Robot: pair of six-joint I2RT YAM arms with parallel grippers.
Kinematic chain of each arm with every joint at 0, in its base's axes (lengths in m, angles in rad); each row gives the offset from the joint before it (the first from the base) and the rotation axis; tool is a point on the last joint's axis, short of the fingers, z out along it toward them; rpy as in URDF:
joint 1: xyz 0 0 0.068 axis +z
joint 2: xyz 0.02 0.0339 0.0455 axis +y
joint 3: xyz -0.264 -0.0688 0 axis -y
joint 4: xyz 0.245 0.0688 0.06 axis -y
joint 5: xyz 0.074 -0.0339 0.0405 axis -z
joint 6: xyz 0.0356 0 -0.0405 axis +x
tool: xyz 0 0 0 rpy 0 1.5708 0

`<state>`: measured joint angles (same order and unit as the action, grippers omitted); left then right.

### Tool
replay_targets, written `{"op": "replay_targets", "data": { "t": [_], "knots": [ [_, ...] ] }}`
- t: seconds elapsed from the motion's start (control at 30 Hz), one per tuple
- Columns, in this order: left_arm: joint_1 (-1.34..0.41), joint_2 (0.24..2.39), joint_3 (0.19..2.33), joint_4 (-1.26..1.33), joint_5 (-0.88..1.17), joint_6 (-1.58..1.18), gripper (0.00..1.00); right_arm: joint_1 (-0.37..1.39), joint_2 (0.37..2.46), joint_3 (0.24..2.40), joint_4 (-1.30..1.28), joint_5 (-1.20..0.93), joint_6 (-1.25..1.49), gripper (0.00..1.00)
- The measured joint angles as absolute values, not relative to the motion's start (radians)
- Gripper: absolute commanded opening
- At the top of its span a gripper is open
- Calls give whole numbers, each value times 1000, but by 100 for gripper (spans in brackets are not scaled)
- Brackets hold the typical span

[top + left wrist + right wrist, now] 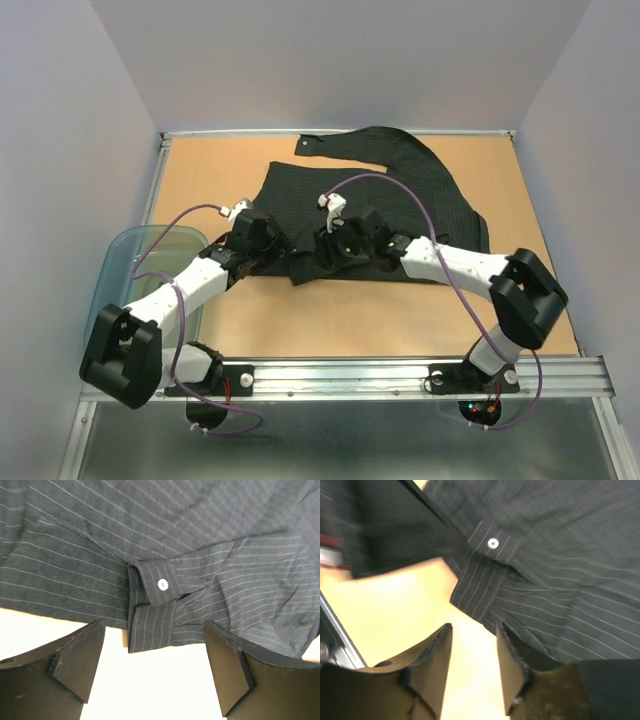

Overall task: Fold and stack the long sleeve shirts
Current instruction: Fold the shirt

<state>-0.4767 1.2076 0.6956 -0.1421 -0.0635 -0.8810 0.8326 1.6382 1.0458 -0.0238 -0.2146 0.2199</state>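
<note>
White shells on left arm (185, 285) and right arm (455, 262), chunky black housings (120, 355) well behind the jaws. Thin purple cables (400, 185) looping just behind the jaws. Matte black wedge-shaped jaws, kinda scuffed. Tiny red wires (472, 406) way back at the right base.

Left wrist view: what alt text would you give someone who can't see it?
A black pinstriped shirt lies on a pale table, its buttoned cuff nearest the camera. The left gripper is wide open, holding nothing.
</note>
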Motion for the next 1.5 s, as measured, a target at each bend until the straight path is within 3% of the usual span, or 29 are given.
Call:
{"op": "replay_targets", "data": {
  "t": [0.1, 0.4, 0.5, 0.57, 0.7, 0.93, 1.07, 1.5],
  "knots": [
    [-476, 1277, 696, -120, -35, -864, 89, 832, 1542, 1023, -38, -121, 226, 62],
    [-476, 1380, 694, -73, 11, -834, 78, 727, 1404, 885, -94, 87, 286, 66],
    [-476, 1393, 694, -52, 19, -830, 70, 667, 1362, 835, -118, 110, 314, 74],
    [-476, 1399, 694, -42, 22, -825, 67, 627, 1327, 808, -130, 130, 334, 74],
    [-476, 1424, 694, -27, 33, -816, 64, 552, 1252, 769, -130, 152, 375, 87],
    [-476, 1457, 694, -22, 35, -810, 63, 442, 1198, 720, -134, 153, 431, 87],
    [-477, 1477, 694, 2, 34, -800, 54, 427, 1192, 710, -134, 149, 447, 87],
    [-492, 1482, 695, 17, 38, -758, 0, 274, 1172, 630, -130, 136, 541, 88]
  ]
}}
